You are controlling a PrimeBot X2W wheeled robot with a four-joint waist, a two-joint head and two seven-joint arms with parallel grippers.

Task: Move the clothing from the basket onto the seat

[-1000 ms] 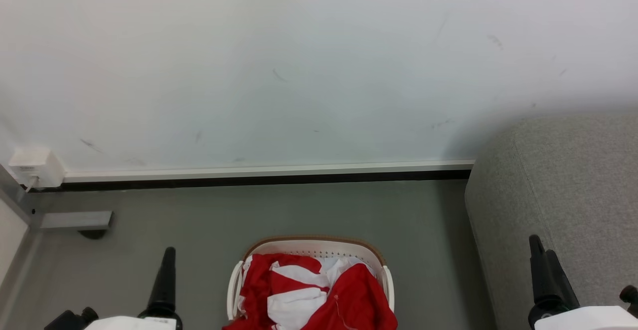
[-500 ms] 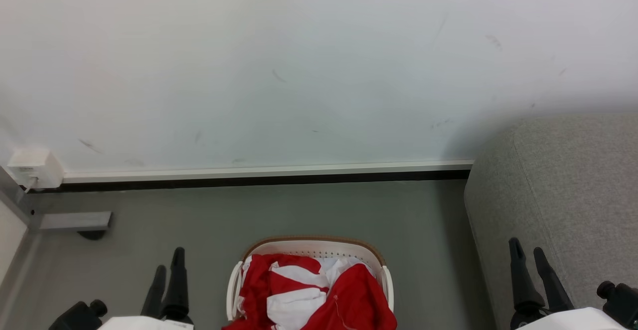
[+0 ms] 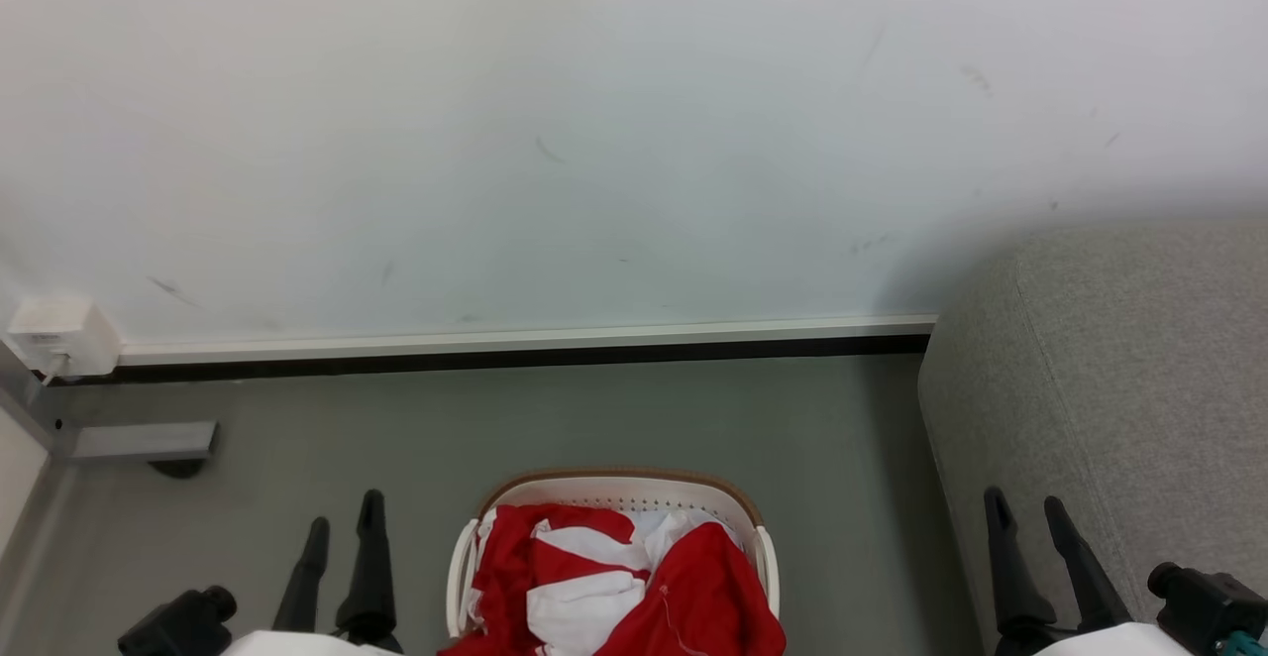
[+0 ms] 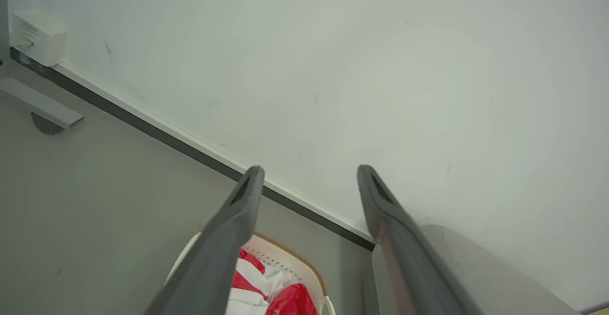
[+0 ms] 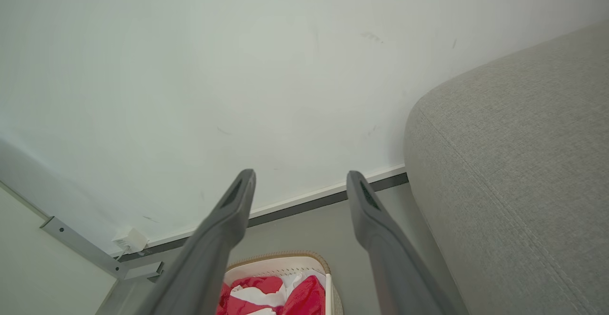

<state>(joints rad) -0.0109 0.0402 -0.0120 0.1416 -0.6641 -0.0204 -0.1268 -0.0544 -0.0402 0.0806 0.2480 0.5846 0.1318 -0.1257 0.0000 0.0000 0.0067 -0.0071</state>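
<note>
Basket (image 3: 614, 486) sits on grey floor (image 3: 495, 418) at bottom centre of head view, short of the wall (image 3: 594, 141) and its baseboard (image 3: 495, 344), with a strip of floor between it and the seat (image 3: 1119, 388) on the right. Clothing (image 3: 634, 587) is heaped inside the basket, red and white folds up to the rim. Left pincer (image 3: 345, 509) hangs just left of the basket, not touching it, fingers spread wide and empty. Right pincer (image 3: 1023, 497) hangs to the right, in front of the seat's side face, fingers also spread wide and empty; contact with the fabric can't be told. Both wrist views look along parted fingers at the wall, with basket and clothing low between them. White box (image 3: 59, 331) is on the wall at far left.
</note>
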